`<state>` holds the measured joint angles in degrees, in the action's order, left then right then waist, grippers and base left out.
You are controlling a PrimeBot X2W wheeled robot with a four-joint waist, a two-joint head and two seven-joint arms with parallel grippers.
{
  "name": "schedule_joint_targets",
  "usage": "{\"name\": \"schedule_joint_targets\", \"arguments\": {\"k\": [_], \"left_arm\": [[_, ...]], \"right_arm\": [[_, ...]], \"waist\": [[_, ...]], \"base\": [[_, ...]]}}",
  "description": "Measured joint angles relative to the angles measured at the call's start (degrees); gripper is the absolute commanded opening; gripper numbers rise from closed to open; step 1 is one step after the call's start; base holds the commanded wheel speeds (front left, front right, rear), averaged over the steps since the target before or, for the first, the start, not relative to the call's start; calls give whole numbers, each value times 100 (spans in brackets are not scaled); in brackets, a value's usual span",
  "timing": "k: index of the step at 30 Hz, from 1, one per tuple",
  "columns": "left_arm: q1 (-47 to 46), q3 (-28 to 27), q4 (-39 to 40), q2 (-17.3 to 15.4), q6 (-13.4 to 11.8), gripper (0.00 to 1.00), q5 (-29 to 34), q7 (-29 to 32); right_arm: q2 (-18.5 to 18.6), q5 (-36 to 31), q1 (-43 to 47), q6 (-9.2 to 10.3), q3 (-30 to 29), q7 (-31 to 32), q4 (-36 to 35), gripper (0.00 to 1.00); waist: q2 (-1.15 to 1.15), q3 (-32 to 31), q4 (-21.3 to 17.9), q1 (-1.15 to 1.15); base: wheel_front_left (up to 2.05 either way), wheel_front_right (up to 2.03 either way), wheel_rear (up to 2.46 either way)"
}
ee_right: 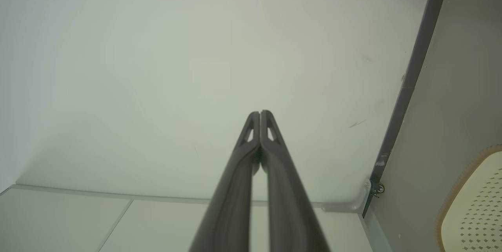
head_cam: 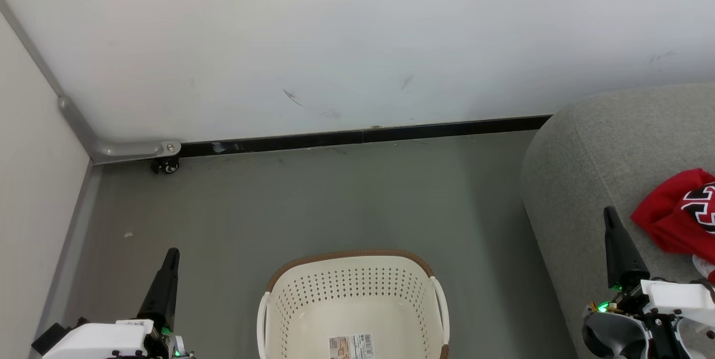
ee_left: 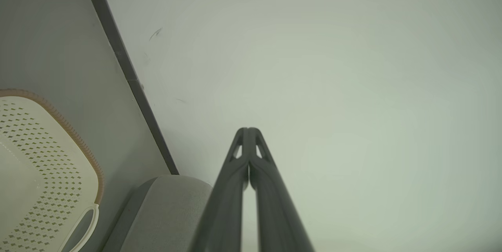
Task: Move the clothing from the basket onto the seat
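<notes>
The cream-white basket (head_cam: 352,297) with its brown rim stands on the floor at the bottom middle, holding no clothing, only a label on its bottom. Red clothing (head_cam: 678,216) with a black and white number lies on the light-grey seat (head_cam: 603,169) at the right. My left gripper (head_cam: 170,255) is shut and rises at the lower left, apart from the basket. Over the seat's front part my right gripper (head_cam: 610,215) is shut, just left of the clothing and holding nothing. The left gripper (ee_left: 248,129) and right gripper (ee_right: 260,113) both point at the white wall with fingertips together.
A white wall with a black baseboard (head_cam: 363,137) closes the far side. A pale panel (head_cam: 33,191) with a grey metal foot and small caster (head_cam: 167,166) stands at the left. Grey floor (head_cam: 335,202) lies between basket and wall. The basket (ee_left: 43,165) and the seat (ee_left: 172,205) also appear from the left wrist.
</notes>
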<state>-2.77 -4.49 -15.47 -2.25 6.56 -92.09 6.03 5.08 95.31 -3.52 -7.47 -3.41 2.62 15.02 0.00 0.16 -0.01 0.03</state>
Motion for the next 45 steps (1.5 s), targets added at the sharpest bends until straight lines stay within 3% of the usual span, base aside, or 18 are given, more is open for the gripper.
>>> {"name": "schedule_joint_targets", "arguments": {"k": [45], "left_arm": [[-77,-5,-53,1,14,0,0,0]], "right_arm": [[-1,0,0,0,-21,24,8,0]], "waist": [[0,-1,0,-1]], "base": [[0,0,0]]}}
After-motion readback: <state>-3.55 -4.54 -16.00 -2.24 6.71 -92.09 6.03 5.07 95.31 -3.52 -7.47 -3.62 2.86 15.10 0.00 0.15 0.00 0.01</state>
